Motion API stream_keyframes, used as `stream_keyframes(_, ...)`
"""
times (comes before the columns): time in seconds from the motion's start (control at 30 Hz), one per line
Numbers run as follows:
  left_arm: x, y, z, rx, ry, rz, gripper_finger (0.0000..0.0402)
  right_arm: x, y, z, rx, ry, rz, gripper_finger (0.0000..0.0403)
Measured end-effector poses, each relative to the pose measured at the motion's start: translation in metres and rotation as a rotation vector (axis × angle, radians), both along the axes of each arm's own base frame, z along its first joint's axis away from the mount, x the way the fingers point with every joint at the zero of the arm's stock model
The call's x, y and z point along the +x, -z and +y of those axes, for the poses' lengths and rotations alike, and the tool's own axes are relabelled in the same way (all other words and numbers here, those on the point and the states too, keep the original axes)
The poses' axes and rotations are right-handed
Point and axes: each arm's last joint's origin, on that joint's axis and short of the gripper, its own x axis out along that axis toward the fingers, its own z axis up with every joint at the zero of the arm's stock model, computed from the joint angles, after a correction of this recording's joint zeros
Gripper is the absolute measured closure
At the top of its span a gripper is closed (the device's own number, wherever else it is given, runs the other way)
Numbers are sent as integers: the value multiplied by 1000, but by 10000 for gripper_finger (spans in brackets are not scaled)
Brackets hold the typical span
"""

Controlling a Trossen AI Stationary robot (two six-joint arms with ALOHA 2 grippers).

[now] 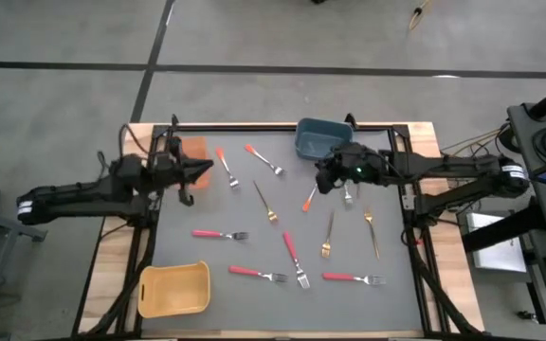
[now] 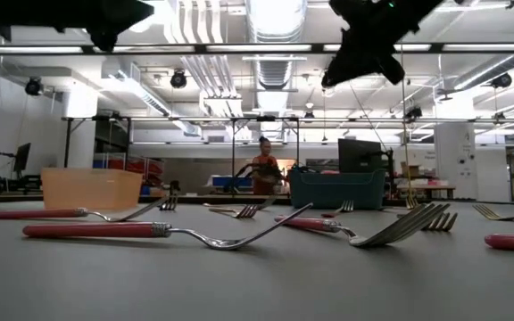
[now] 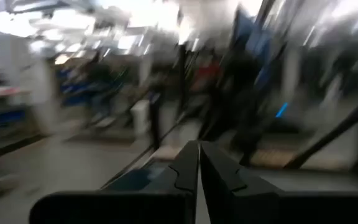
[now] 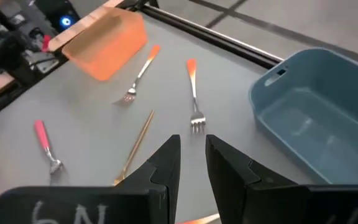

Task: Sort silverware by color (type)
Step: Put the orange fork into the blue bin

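Industrial lab hall: exposed ceiling ducts (image 2: 205,76), strip lights (image 2: 275,18), storage shelving (image 2: 128,165), monitor (image 2: 361,153), person (image 2: 263,169) at distant bench.

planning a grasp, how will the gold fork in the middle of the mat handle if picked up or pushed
The gold fork looks thin and metallic, so probably stiff and light. It lies flat on the mat, likely sliding rather than rolling, and its slim shaft may be hard to pinch.

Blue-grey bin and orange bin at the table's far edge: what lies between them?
Two orange-handled forks on the grey mat, clear in the high view, between the blue-grey bin and orange bin.
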Motion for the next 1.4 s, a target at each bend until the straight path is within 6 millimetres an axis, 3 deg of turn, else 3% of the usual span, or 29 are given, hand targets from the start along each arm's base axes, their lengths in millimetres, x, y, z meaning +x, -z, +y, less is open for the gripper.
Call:
stream_keyframes(0.1, 0, -19, 3, 69, -39, 134, 402, 7, -10, -3, 45, 35, 64, 335)
stream_keyframes(0.23, 0, -35, 3, 120, -39, 173, 402, 13, -18, -5, 127, 103, 172, 335)
stream_keyframes(0.47, 4, -19, 3, 198, -37, 252, 402, 25, -18, -2, 424, 224, 300, 335)
stream_keyframes(0.57, 3, -20, 4, 213, -64, 249, 402, 38, -11, -2, 493, 232, 330, 335)
stream_keyframes(0.8, 3, -18, 4, 221, -72, 258, 402, 74, 27, -7, 509, 264, 472, 329)
stream_keyframes(0.97, 4, -15, 4, 225, -71, 273, 402, 87, 45, -15, 501, 287, 585, 292)
stream_keyframes(1.2, 4, -15, 5, 237, -98, 271, 402, 98, 65, -19, 498, 308, 643, 204)
stream_keyframes(1.4, 4, -15, 5, 237, -99, 270, 402, 101, 75, -23, 433, 456, 623, 142)
